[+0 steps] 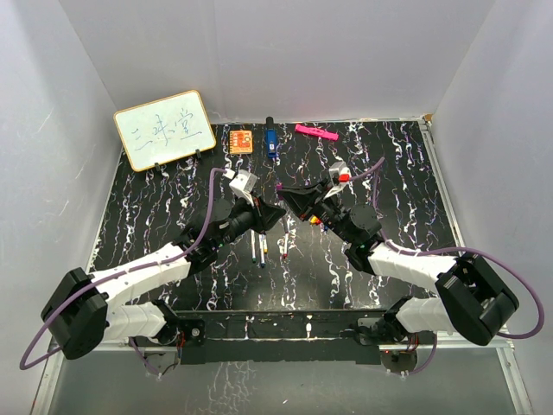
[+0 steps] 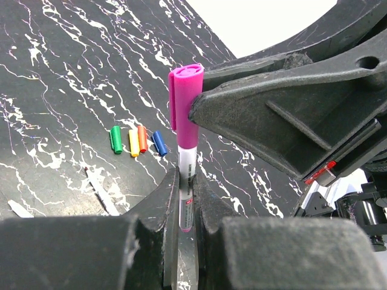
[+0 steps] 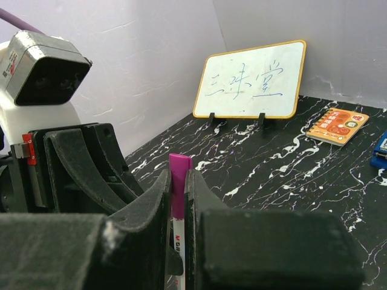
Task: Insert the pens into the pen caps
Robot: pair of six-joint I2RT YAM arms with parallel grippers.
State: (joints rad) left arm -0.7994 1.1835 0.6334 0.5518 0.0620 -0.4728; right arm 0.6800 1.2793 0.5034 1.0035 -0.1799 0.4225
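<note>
A small yellow-framed whiteboard [image 1: 164, 130] with blue handwriting stands propped at the upper left of the black, white-veined tabletop [image 1: 138, 216]. Along the top edge, left to right, lie an orange notebook, a blue-and-black stapler [image 1: 270, 140] and a flat pink bar [image 1: 316, 132].

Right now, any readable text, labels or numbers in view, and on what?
"三味堂", as best it reads: blue handwriting on the whiteboard.
Orange notebook: print too small to read.
Pen barrel: red print, blurred, unreadable.
Blue stapler: no legible label.

Robot lab test cell: white enclosure walls [image 1: 259, 52], black marbled table [image 1: 406, 173].
</note>
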